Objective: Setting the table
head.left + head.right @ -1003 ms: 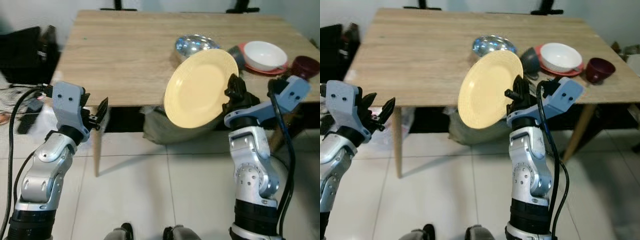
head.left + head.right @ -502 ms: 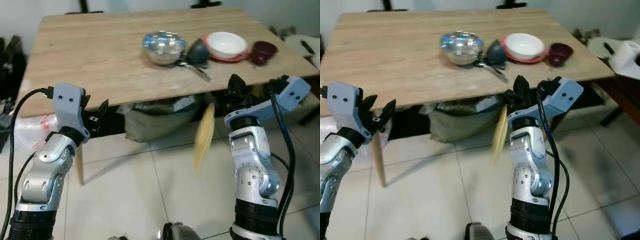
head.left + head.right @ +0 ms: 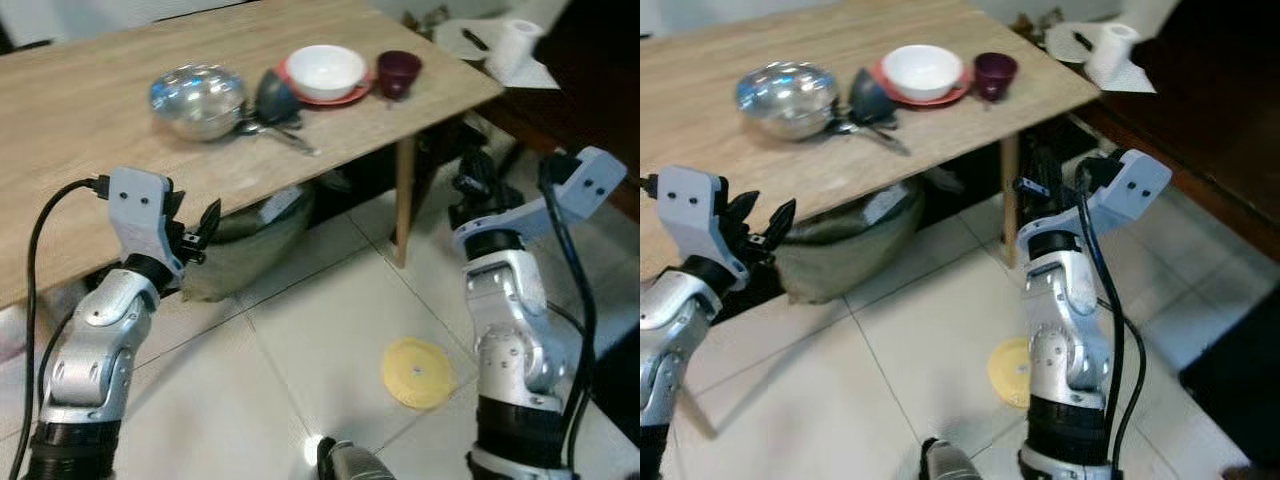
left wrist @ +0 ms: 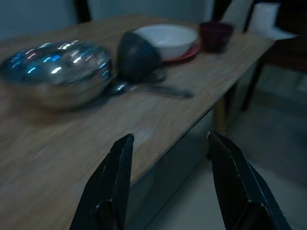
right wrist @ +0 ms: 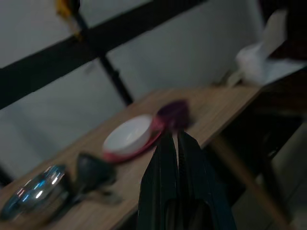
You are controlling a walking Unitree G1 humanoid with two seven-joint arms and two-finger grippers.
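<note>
Plate on floor, dishes on table

On table [image 3: 90,120]: steel bowl [image 3: 196,97] leftmost, dark bowl [image 3: 276,97] beside it, white bowl [image 3: 325,70] on saucer [image 3: 352,96], cup [image 3: 398,72] rightmost. Plate [image 3: 418,372] down on floor [image 3: 300,340], before table, beside right arm [image 3: 510,330].

A wooden worktop [image 3: 90,120] fills the upper left of the frame. On it, from left to right, sit a shiny metal bowl [image 3: 197,99], a dark grey bowl [image 3: 275,97] tipped on its side with a spoon [image 3: 283,138] lying just in front, a white bowl [image 3: 325,70] on a red plate [image 3: 352,95], and a maroon cup [image 3: 398,73]. On the tiled floor [image 3: 300,340], at lower right, a yellow plate [image 3: 417,372] lies flat.
</note>
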